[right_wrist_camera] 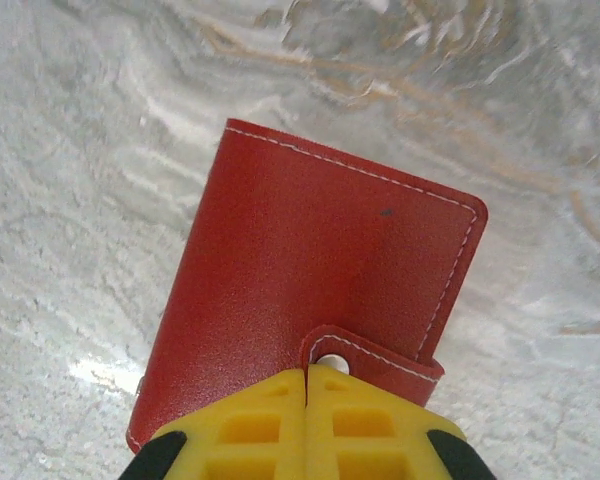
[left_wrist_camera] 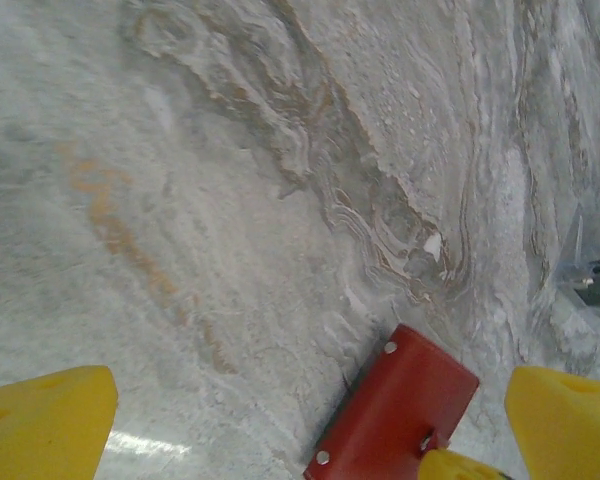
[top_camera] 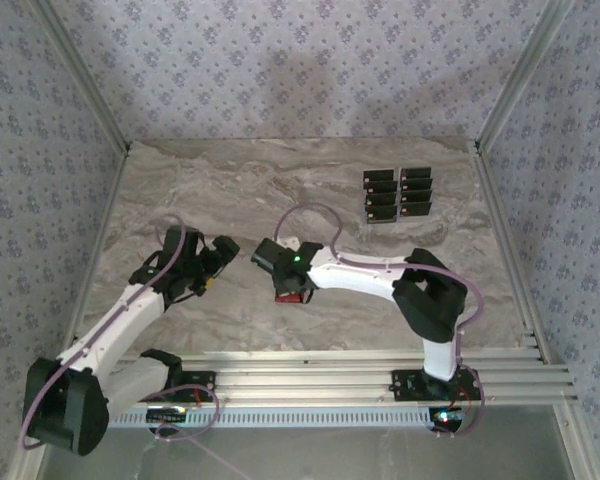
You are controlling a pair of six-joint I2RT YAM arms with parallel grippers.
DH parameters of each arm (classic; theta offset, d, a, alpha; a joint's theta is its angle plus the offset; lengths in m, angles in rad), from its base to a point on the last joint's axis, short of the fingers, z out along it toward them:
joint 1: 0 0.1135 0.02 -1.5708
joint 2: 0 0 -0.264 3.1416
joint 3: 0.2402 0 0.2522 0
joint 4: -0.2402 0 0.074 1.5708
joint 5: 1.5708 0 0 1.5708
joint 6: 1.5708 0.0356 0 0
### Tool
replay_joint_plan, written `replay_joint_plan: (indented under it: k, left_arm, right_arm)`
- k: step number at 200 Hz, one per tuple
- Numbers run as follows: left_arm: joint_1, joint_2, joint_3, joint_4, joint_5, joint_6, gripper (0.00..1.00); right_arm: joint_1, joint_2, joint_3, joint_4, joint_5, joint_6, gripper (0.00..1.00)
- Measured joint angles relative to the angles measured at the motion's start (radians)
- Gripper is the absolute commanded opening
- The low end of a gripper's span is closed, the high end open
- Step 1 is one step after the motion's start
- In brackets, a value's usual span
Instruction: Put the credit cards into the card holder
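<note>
A small red rectangular leather-like card holder (top_camera: 292,296) lies closed and flat on the grey-beige marbled table top (top_camera: 230,180), near the middle, a little toward the near edge. White stitching runs along its border, and its snap tab folds over one long edge.

The right gripper (right_wrist_camera: 307,425) stands right over this edge. Its two yellow fingers (right_wrist_camera: 250,430) are pressed together with almost no gap between them, and their tips sit at the snap tab. I cannot tell if the tab itself is pinched between them.

The left gripper (left_wrist_camera: 310,400) is just beside the card holder, on its left side. Its claw is spread wide and holds nothing. In the left wrist view the red holder (left_wrist_camera: 400,410) lies between the two yellow fingertips (left_wrist_camera: 40,425), closer to the right one.

The small flat black credit cards (top_camera: 397,195) lie at the far right part of the table, in two neat columns of four, well apart from the card holder and from both grippers.
</note>
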Motion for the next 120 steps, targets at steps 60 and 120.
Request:
replay_joint_plan:
  k: [60,120]
  left_arm:
    - [-0.096,0.249,0.024,0.18,0.091,0.049,1.0]
    - [-0.167,0.383,0.078,0.396,0.123,0.021,1.0]
  right_arm:
    - [-0.093,-0.139,-0.161,0.163,-0.076,-0.041,0.0]
    - [-0.159,-0.279,-0.26,0.249,-0.161,-0.049,0.0]
